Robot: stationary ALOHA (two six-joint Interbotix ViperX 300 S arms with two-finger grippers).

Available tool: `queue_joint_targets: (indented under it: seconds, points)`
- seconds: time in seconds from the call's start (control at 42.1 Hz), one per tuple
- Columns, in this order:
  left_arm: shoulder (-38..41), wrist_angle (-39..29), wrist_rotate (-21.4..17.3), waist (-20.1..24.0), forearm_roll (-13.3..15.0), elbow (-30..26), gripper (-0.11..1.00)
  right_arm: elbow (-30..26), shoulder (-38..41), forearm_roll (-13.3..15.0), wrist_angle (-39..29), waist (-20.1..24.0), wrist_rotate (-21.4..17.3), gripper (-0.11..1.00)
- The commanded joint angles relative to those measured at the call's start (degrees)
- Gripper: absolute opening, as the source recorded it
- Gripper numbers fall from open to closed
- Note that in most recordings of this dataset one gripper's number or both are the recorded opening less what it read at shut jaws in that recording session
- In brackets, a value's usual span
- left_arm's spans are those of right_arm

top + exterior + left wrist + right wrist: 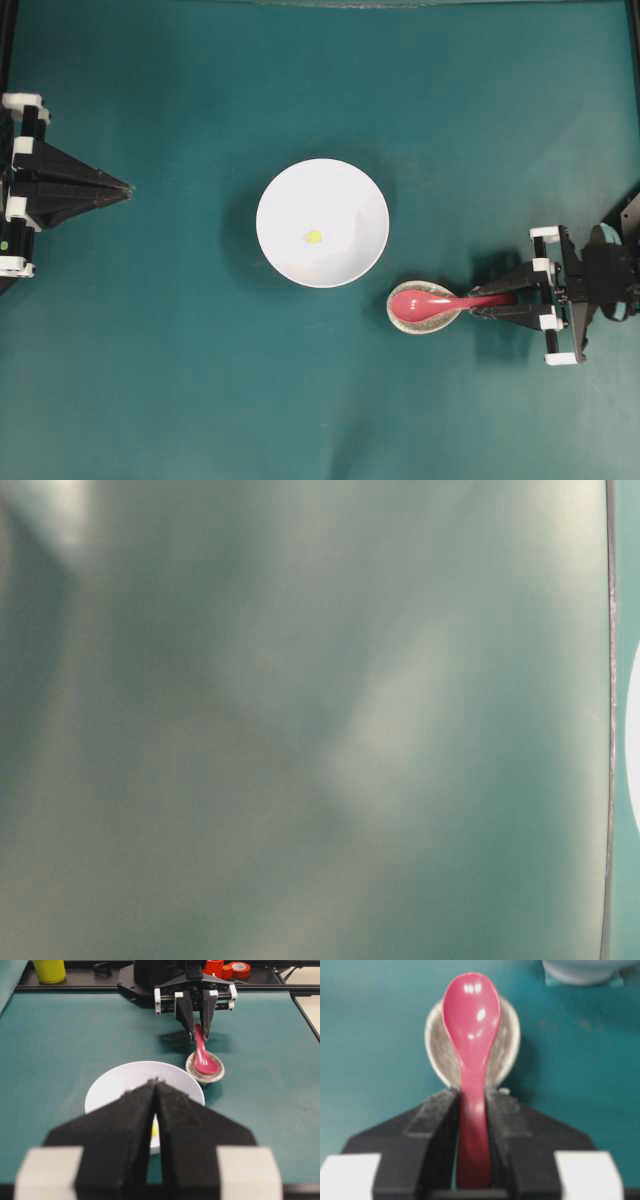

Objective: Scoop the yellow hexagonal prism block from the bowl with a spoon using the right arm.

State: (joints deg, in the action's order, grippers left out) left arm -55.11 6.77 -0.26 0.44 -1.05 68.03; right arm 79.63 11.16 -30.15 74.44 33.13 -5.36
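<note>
The white bowl [345,195] stands mid-table with the tiny yellow hexagonal prism block [313,237] on its floor. To its right, the pink-red spoon [425,300] rests in a small speckled dish [441,322], handle pointing right. My right gripper [476,305] is level with the handle. In the right wrist view its fingers [440,1110] press the spoon [471,1015] handle from both sides. My left gripper [128,187] sits shut at the far left, away from the bowl. In the left wrist view its closed tips [156,1082] hide most of the block [154,1130].
The dish [507,1035] lies just beyond my right fingertips, and the bowl's edge [580,970] shows at the top right. A yellow cup [49,970] and red tape rolls [240,968] sit behind the right arm's base. The table-level view is a teal blur.
</note>
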Motion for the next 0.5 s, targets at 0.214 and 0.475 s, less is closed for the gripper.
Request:
queue_joint_targets:
  seconds: [0.214,0.475]
  points:
    - [0.26,0.7,-0.09,-0.09,-0.18,-1.67,0.0,1.32,-13.27,-0.18,-2.64,-0.79,2.46,0.23]
    - [0.7,1.67,-0.09,-0.09,-0.18,-1.58,0.0,-1.58,-28.74,-0.26,-22.68,-8.53,8.61,0.23]
